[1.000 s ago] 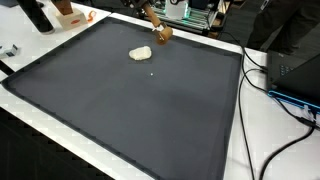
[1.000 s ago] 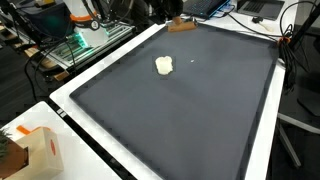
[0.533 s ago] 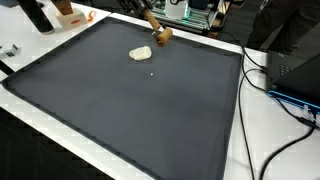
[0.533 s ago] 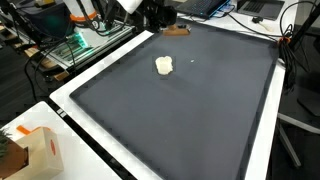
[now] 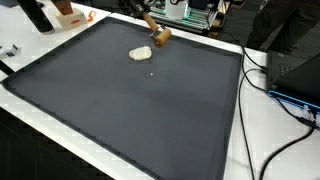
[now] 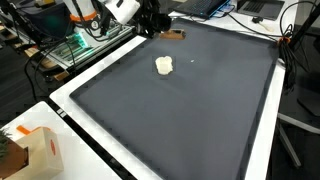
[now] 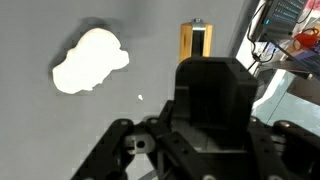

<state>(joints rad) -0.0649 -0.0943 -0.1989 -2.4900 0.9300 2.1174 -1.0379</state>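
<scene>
Wooden tool: a light-brown piece with a thicker head and a narrow stem. It sits at the far edge of the dark mat, close to the mat's raised border. In an exterior view the stem runs up at a slant into the gripper, which comes in from beyond the far side of the table.

Gripper state: it reads as pinching the wooden tool by the narrow end. The contact is not seen directly. In the wrist view the black gripper body fills the lower middle of the frame and covers the fingertips. Only the tool's far part shows above that body, an upright tan strip with a dark slot down its centre.

White lump: an irregular, soft-edged pale mass lying flat on the mat. It is near the wooden tool but clearly apart from it, with bare mat between them. In the wrist view it lies to the left of the tool. In both exterior views it sits further in from the mat's border than the tool.

White speck: a tiny fleck on the mat, just beyond the lump on the side away from the gripper. It touches nothing.

Cables trail over the white table beside the mat.
</scene>
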